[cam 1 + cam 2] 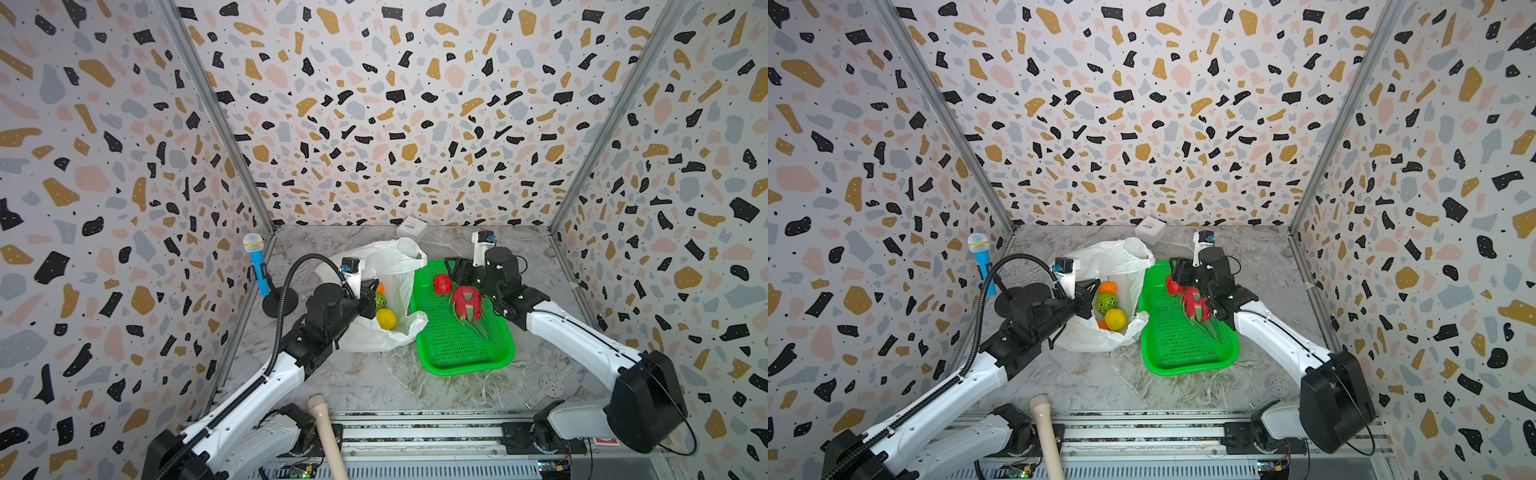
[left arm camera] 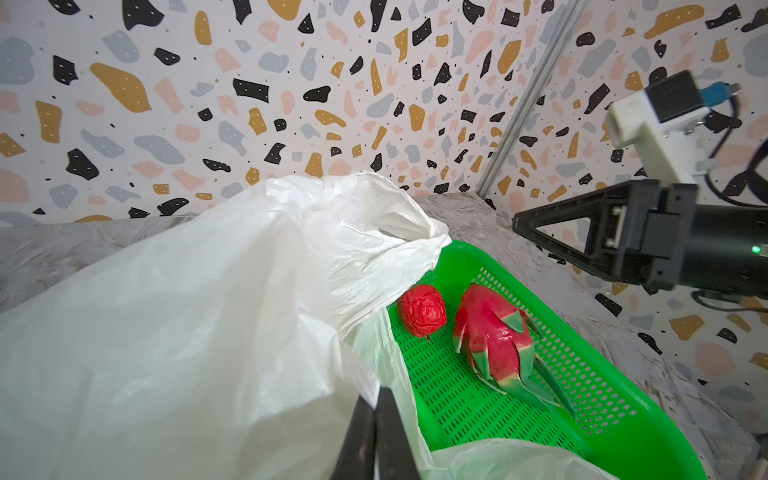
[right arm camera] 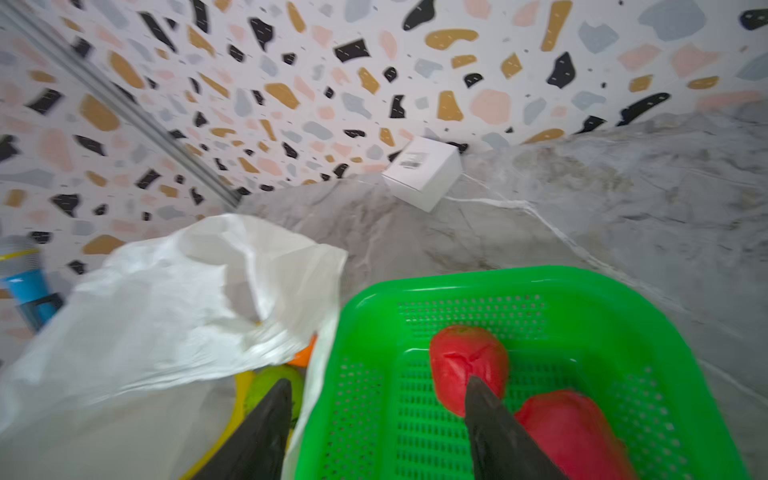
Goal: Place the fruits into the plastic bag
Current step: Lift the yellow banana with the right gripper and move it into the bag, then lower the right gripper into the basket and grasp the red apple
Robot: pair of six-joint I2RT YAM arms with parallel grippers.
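My left gripper (image 2: 374, 397) has its fingers pressed together on the rim of the plastic bag (image 1: 386, 257), which lies at 9 o'clock of the green basket (image 1: 457, 345) and touches it. Both top views look into its mouth at the lemon (image 1: 386, 319), green fruit (image 1: 1106, 302) and orange (image 1: 1108, 287), which my left wrist view hides behind white film. My right gripper (image 3: 378, 379) hangs spread and empty over the basket, the bumpy red ball (image 3: 467, 361) just past one fingertip, at 11 o'clock of the dragon fruit (image 1: 467, 305) in a top view.
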